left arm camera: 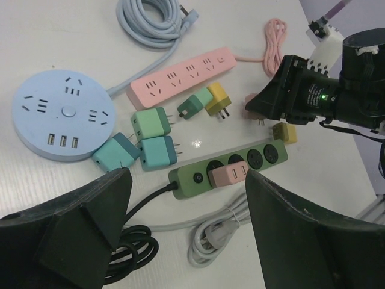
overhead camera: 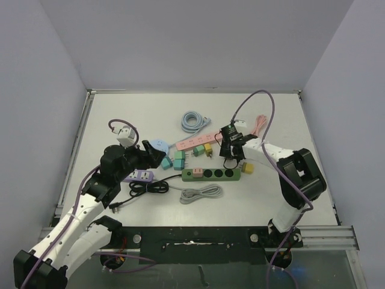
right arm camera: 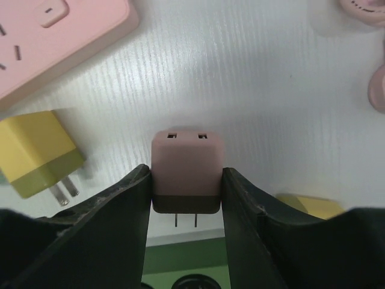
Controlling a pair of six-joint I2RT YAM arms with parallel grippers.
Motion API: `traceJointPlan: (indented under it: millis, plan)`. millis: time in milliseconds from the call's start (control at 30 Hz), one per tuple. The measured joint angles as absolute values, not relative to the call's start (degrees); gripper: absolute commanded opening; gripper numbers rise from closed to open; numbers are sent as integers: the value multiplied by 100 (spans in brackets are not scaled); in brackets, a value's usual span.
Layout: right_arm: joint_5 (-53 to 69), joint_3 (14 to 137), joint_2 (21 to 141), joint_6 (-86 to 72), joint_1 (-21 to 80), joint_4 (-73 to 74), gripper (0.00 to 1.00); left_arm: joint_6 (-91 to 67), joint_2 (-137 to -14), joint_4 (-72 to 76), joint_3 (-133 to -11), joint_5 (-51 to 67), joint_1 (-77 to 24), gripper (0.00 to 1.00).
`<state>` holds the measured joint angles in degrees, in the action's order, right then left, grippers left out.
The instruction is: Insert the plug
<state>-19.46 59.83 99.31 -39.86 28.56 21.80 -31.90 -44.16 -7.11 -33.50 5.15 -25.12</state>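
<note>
I'm pinching the pink USB plug (right arm camera: 186,171) in my right pincer (right arm camera: 186,179). The pincer is set narrow, with a finger pressing on each flat side. The plug's ports are facing my wrist camera and its two prongs are pointing down at the green power strip (right arm camera: 186,259) just beyond. From here I can't tell whether the plug is clear of the counter (right arm camera: 271,90). A yellow plug (right arm camera: 39,153) is lying just beside it.

My left pincer (left arm camera: 187,192) is hanging wide and holding nothing, over the cord end of that strip, where one pink adapter (left arm camera: 228,174) is already sitting in a socket.

So I'm reading this as the pick-up step, with the grasp taken and the insertion not yet started. Next I'm thinking lift, carry the plug over a free socket, square the prongs to the slots and press straight down. The left pincer could be pinning the strip while I push, because a light strip may skate away.
</note>
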Motion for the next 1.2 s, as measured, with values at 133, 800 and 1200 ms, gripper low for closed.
traceJointPlan:
  millis: [133, 800, 1200]
  plan:
    - [-1918, 5885, 9330, -3940, 2945, 2169, 30, -3441, -4711, -427, -3354, 895, -2534, 75]
    - [-1570, 4943, 6919, -7118, 4158, 1549, 35, -4198, -6486, 2773, -3238, 263, -4322, 71]
    - [-1470, 4694, 6471, -8154, 4248, 1208, 38, -4176, -7234, 3743, -3240, -145, -5000, 66]
